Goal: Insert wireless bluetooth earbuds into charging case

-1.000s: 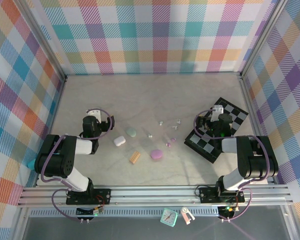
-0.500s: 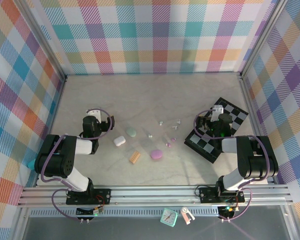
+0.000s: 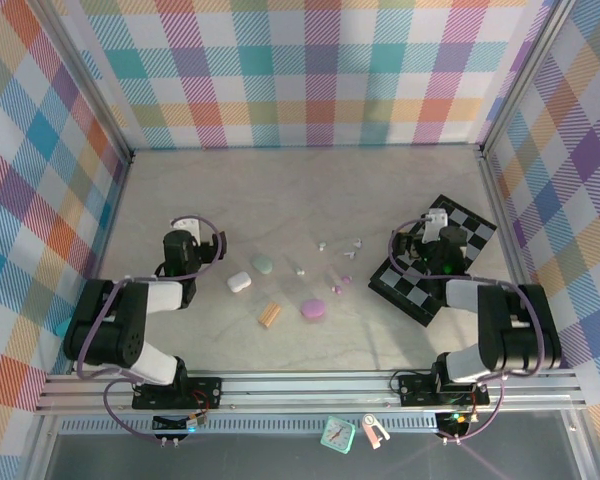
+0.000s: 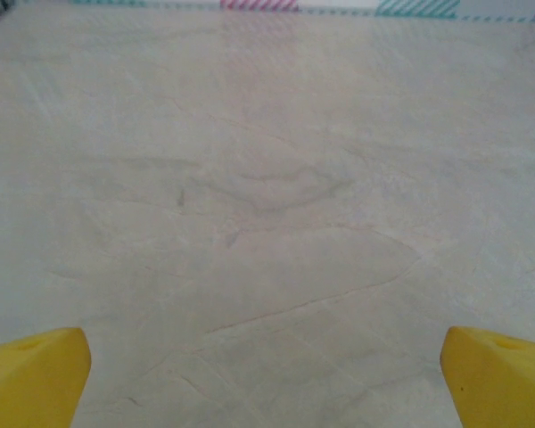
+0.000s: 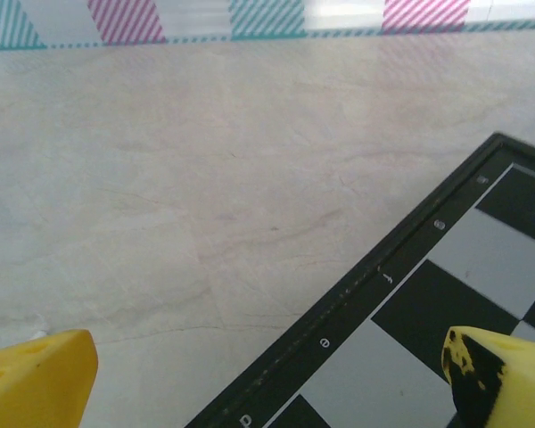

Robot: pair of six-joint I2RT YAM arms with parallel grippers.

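Note:
Three pebble-like charging cases lie mid-table: white (image 3: 239, 282), pale green (image 3: 263, 264) and purple (image 3: 313, 309). Tiny earbuds are scattered to their right, whitish ones (image 3: 321, 244) (image 3: 357, 241) (image 3: 298, 268) and purple ones (image 3: 337, 289). My left gripper (image 3: 184, 226) (image 4: 267, 383) stands left of the cases, open over bare table, its yellow fingertips (image 4: 31, 374) wide apart. My right gripper (image 3: 437, 218) (image 5: 267, 383) is open above the chessboard's far-left edge, with nothing between its fingertips (image 5: 36, 374).
A black-and-white chessboard (image 3: 470, 225) lies tilted at the right under the right arm. A tan ridged block (image 3: 270, 316) sits in front of the cases. Plaid walls enclose the table on three sides.
Both arms have shifted their pose slightly. The grippers stay open, and the cases and earbuds have not moved.

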